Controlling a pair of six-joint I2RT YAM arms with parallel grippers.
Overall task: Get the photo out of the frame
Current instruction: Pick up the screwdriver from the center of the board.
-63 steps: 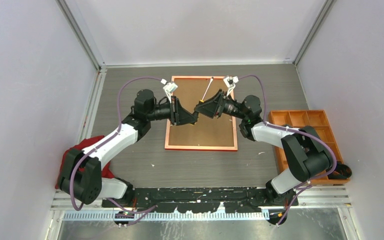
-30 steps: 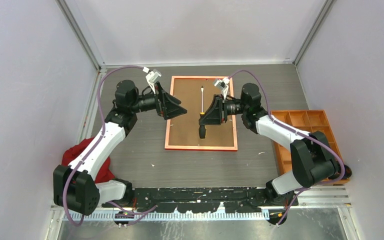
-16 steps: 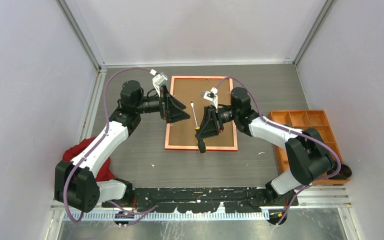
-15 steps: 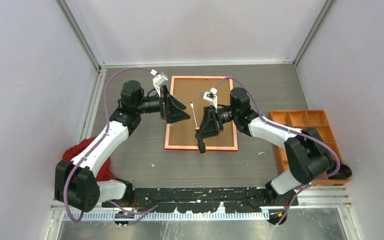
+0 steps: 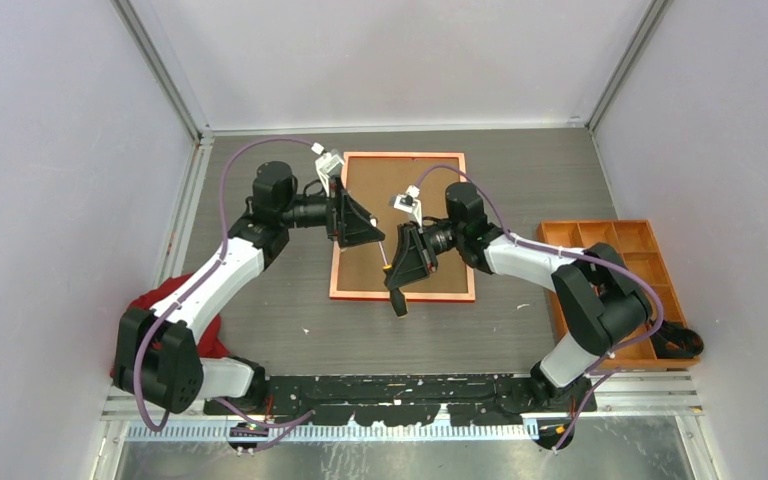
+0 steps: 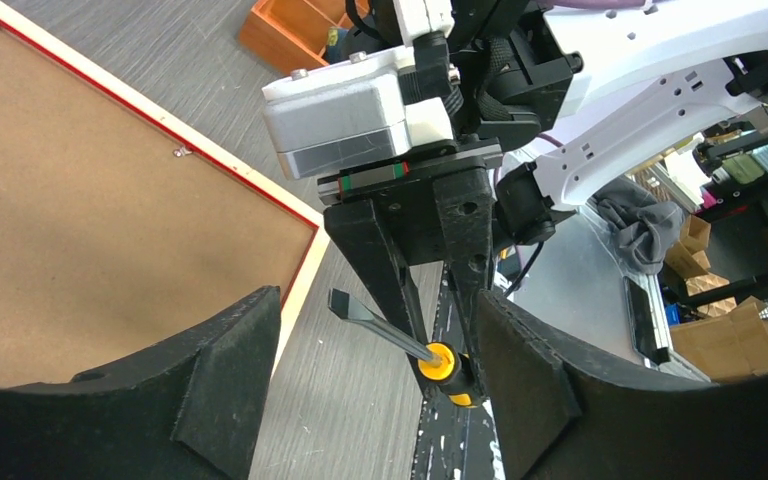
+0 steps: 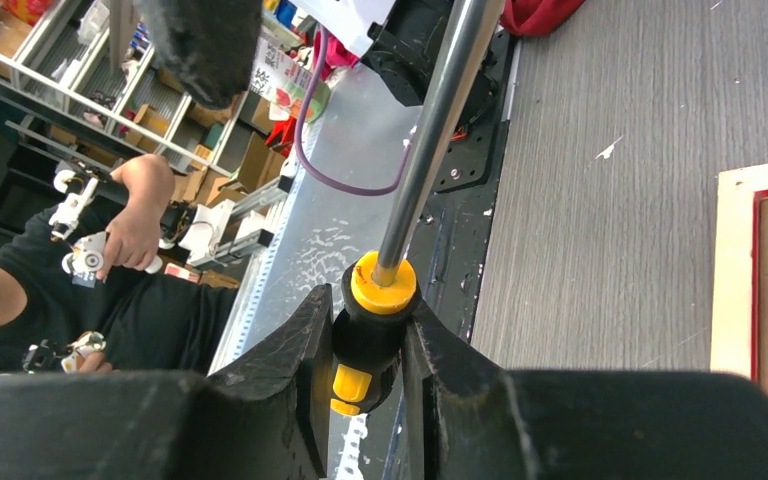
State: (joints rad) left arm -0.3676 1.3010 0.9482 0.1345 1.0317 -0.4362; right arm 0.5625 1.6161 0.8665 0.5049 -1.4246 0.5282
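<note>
Right gripper (image 7: 368, 360) clamps the screwdriver (image 6: 380, 325) handle, blade toward the left gripper (image 5: 372, 236), jaws parted, seemingly for handover over the frame (image 5: 405, 155).

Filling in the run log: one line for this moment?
frame face down, backing board in | right claw shut on screwdriver | left claw open

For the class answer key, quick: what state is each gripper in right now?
Left gripper: open, holding nothing.
Right gripper: shut on the screwdriver, gripping its black-and-yellow handle.
</note>
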